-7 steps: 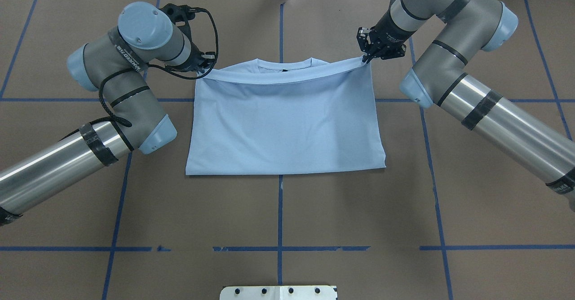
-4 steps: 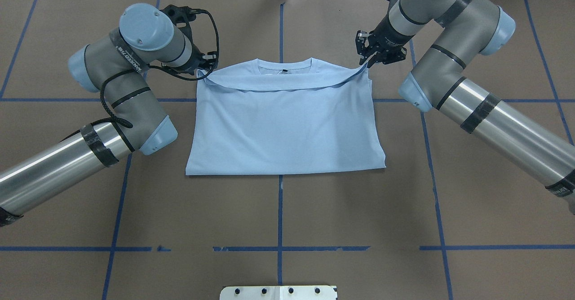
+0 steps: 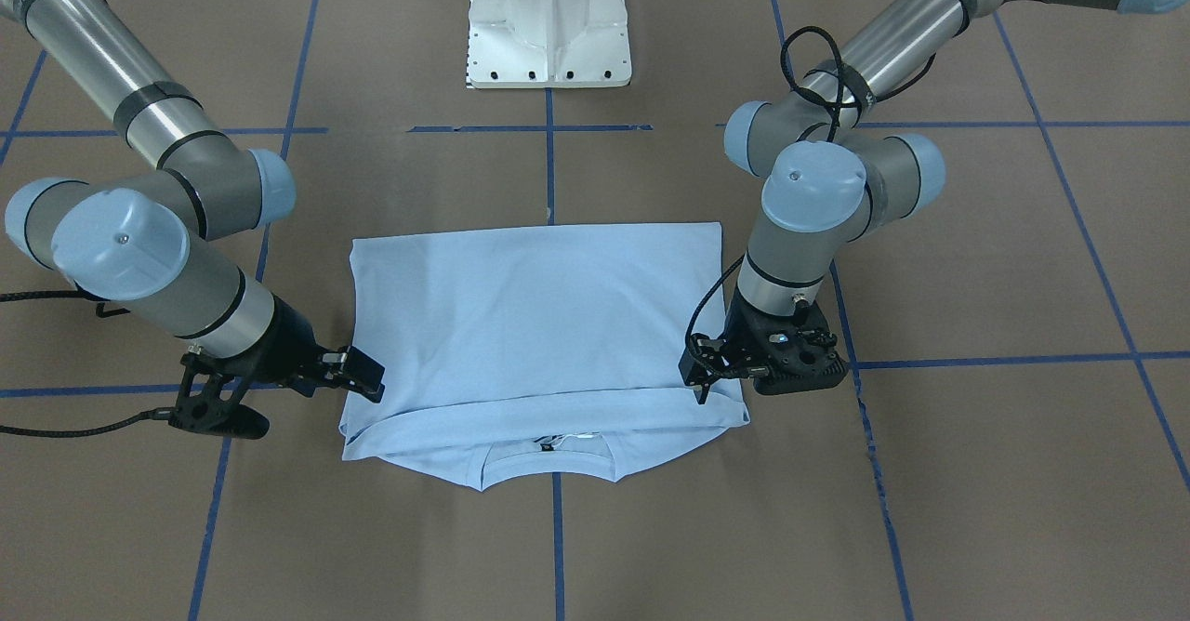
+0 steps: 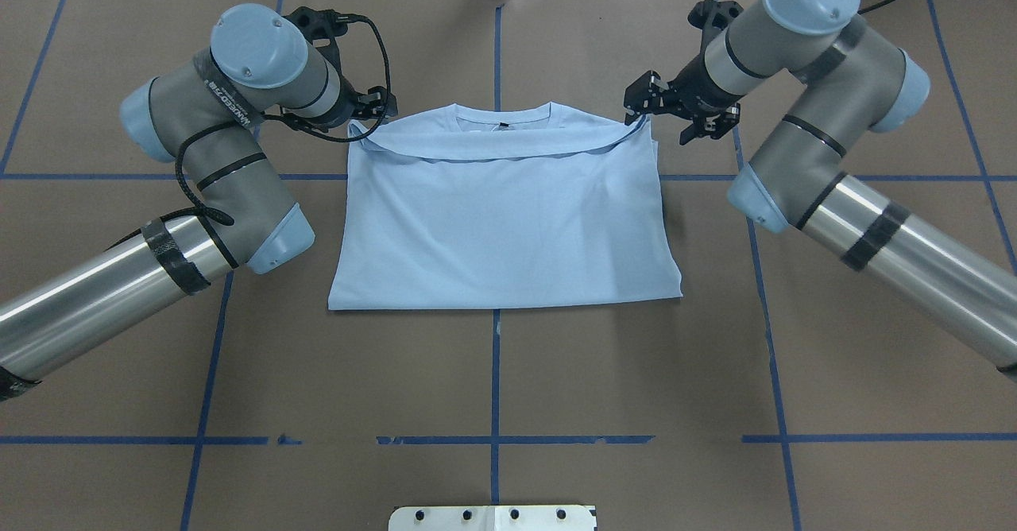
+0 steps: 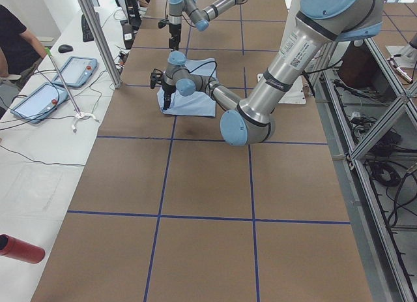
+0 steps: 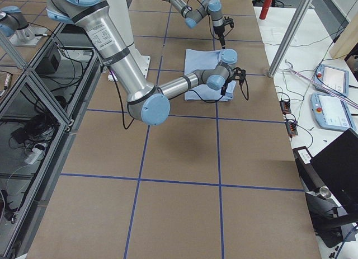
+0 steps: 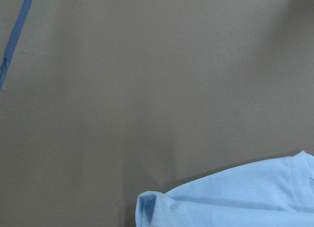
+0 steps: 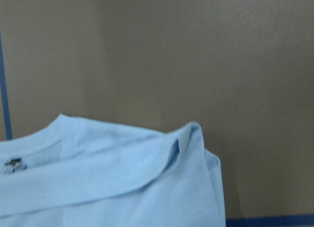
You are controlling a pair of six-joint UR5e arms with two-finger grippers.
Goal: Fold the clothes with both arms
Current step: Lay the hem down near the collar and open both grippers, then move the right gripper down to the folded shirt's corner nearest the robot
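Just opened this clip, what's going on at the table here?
Two robot arms are folding a light blue T-shirt on the brown table. The shirt lies folded in half, with its hem brought up to just short of the collar. The left hand sits at one far corner of that top layer and the right hand at the other. Neither hand is pinching the cloth. The hem edge dips a little between the two corners.
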